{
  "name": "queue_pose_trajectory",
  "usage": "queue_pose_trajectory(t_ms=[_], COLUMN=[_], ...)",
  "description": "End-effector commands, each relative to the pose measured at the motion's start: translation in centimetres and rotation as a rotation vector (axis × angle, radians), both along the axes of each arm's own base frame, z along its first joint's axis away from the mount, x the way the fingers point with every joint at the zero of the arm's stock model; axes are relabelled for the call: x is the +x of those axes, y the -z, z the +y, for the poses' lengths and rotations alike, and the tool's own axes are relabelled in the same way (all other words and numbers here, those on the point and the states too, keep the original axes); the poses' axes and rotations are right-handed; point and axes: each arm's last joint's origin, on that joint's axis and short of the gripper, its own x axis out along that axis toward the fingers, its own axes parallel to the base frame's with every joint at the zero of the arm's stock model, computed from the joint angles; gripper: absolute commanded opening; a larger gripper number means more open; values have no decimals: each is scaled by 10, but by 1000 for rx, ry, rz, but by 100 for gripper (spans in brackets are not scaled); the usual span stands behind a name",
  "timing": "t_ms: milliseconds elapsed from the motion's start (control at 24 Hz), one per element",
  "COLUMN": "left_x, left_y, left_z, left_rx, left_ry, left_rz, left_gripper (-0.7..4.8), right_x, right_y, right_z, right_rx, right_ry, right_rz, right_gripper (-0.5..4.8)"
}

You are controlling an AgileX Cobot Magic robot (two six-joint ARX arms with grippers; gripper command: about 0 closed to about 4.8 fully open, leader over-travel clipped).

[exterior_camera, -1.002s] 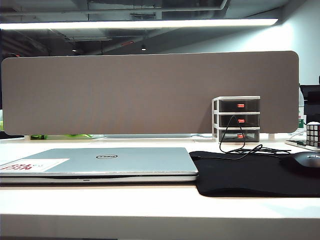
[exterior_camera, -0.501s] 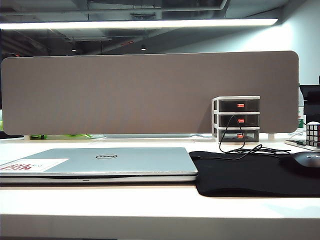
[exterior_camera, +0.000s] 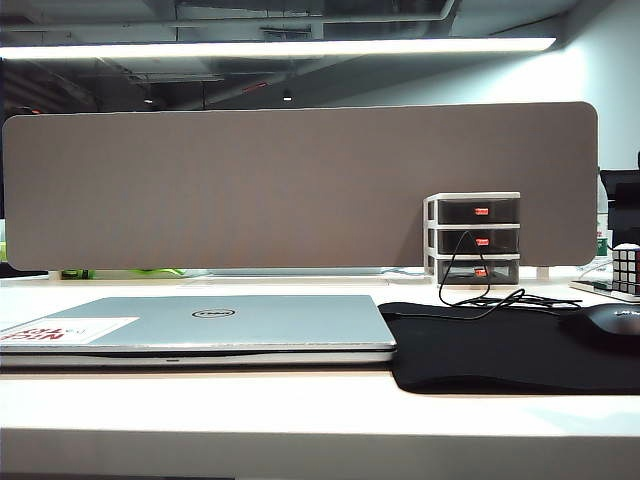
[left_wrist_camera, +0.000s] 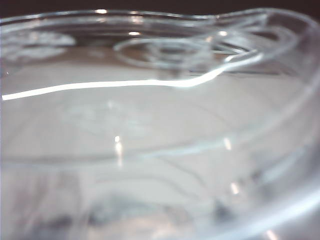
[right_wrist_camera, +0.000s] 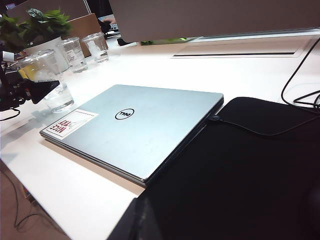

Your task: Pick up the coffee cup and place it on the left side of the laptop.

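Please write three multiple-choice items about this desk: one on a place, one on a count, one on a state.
1. Where is the coffee cup? A on the lid of the laptop; B beside the laptop's stickered end, at the left pincer; C on the mouse pad.
2. How many drawers has the small drawer unit? A two; B three; C five.
3. The laptop is: A closed; B half open; C fully open.
Answers: B, the right wrist view shows the cup there, while the right pincer's tips show at the bottom edge; B, three fronts are stacked; A, the lid lies flat.
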Motion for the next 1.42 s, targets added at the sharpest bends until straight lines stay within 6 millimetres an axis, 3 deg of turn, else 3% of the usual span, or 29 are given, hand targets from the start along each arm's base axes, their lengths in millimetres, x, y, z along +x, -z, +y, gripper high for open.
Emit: queue_pose_trajectory(t_ms=[42,83,125,417,668,1127,1419], left_x=[1,1,0,-4,-25,-55,-92], left_y=[-2,-2,-2,-2,0,-23,-39], left_z=[0,0,0,-1,4,-7,-28], left_rx=[3,1,1,-37,-44,-95,-83], left_ry=[-2,-2,6,44,-9,-33,-35], left_rz=[-17,-17,-17,-19,-9,-66,-147], left_gripper=[416,472,479,479,479,479,324], right_x=[0,0,0,0,0,0,0], right_y=[1,1,0,0,0,0,-2], right_z=[0,0,0,0,0,0,0], right_rx=[-2,-2,-2,-2,-2,-2,-1], right_ry=[-4,-3,-4,-4,-4,-3,-2], right_rz=[-14,-14,-14,-14,-14,-16,-38], right_gripper=[-1,-1,-1,-1,-1,-1,-1])
